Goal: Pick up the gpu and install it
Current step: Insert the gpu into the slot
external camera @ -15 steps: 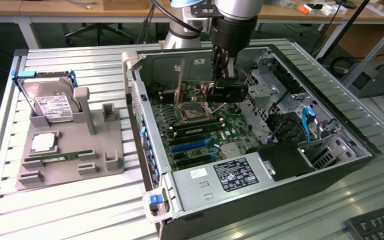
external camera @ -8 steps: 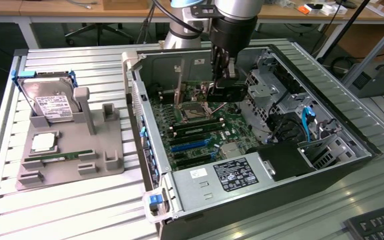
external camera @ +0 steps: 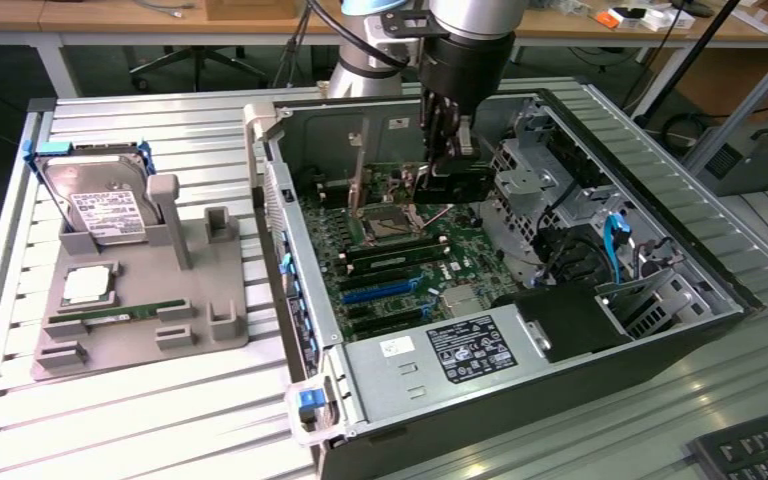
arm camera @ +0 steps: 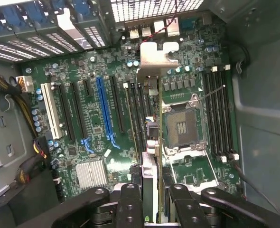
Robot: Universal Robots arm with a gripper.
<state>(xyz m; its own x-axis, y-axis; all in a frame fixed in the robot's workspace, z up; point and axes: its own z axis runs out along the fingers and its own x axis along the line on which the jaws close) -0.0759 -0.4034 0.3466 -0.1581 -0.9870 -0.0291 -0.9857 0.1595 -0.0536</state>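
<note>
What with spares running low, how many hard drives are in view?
1. The hard drive stands on edge in the grey holder at the exterior view's left, outside the case. Others may hide in its drive bays.

The motherboard (arm camera: 102, 142) is rendered in green, striped by black slots, with one blue slot (arm camera: 103, 107) and one white slot (arm camera: 51, 111). The gpu (arm camera: 149, 161) is seen as dark with pale grey metal, and the gripper (arm camera: 153, 194) as black. The table (external camera: 157, 120) is ribbed in light grey, and the holder (external camera: 211, 290) is coloured plain grey.
</note>
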